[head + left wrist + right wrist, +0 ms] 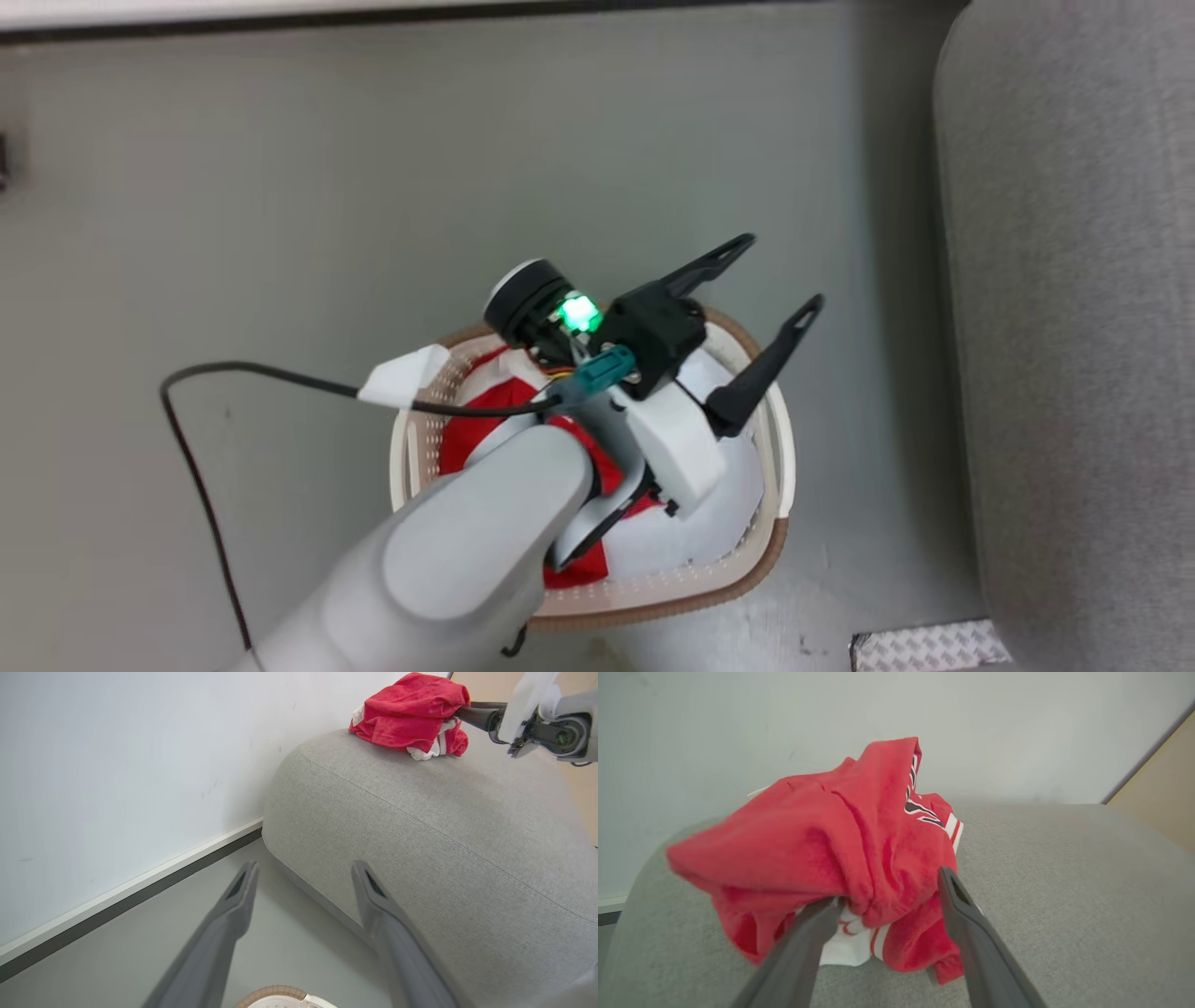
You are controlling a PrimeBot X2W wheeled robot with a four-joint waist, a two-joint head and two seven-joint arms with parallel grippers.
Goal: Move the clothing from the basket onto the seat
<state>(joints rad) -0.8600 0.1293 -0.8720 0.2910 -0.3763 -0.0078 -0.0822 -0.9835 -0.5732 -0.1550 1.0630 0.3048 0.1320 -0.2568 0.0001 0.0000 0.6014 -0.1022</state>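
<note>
- The left gripper [784, 271] hangs above the basket [653, 607]. Its jaws are spread and empty, with the fingers aimed toward 2 o'clock in the head view, probably poised for another pick.
- Inside the basket, red fabric [467, 439] lies at 9 o'clock beside a white cloth [691, 541], so the job looks only partly done.
- The seat [1074, 327] stands at 3 o'clock from the basket.
- Farthest off, the clothing [822, 849] rests bunched on the seat top. The right gripper [887, 886] has its jaws parted either side of a fold without pinching it, seemingly to leave it there.
</note>
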